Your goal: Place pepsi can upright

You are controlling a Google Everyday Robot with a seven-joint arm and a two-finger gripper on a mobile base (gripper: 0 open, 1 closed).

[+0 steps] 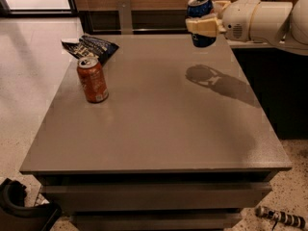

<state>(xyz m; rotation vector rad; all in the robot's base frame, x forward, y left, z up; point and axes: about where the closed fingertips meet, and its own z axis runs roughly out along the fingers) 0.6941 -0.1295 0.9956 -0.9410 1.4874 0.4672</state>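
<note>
The pepsi can (199,8) is up in the air, over the far right part of the desk (159,129). It does not touch the desk. It stands almost straight, with its long side going up and down. Its silver top faces up and leans a tiny bit to the left. Its bottom end points down at the desk.

The hand (202,25) is clenched around the middle of the pepsi can and grasps it tight. The cream fingers (208,26) wrap across the blue side, so only the top part and the bottom part of the can show. The white arm (255,20) comes in from the right. The dark shadow (211,78) of the can and the hand lies on the desk, below them and a little to the right.

1 orange-red can (92,79) stands upright on the left side of the desk, well apart from the pepsi can. Just behind it, at the far left corner, a dark snack bag (90,46) lies flat. Both are far off to the left of the hand.

A pale post (125,14) stands behind the desk. On the floor, a black thing (14,208) sits at the lower left and a striped thing (281,217) lies at the lower right.
</note>
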